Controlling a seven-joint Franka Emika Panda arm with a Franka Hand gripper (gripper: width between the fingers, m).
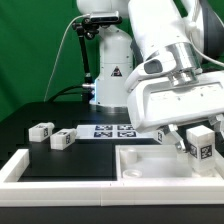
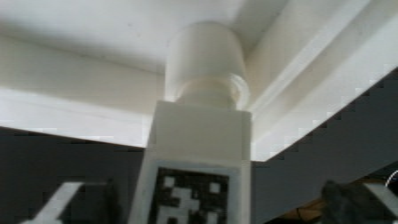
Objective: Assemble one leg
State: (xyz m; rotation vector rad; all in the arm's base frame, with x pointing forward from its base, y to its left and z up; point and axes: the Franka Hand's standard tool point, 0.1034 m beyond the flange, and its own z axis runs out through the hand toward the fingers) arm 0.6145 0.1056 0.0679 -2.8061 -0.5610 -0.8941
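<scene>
My gripper [image 1: 197, 140] hangs over the near right corner of the white panel [image 1: 140, 163]. A leg [image 1: 200, 146], a stubby white block with a square tag, stands between the fingers. In the wrist view the leg [image 2: 196, 150] points its round end into the panel's corner [image 2: 89, 70]. The fingers [image 2: 64, 203] stand off both sides of the leg with dark gaps, so the jaws look open. Two more legs [image 1: 41, 129] [image 1: 62, 138] lie on the table at the exterior view's left.
The marker board [image 1: 113, 130] lies behind the panel. A white L-shaped rail [image 1: 20, 166] runs along the front of the panel and on to the left. The robot's white base [image 1: 112, 75] stands at the back.
</scene>
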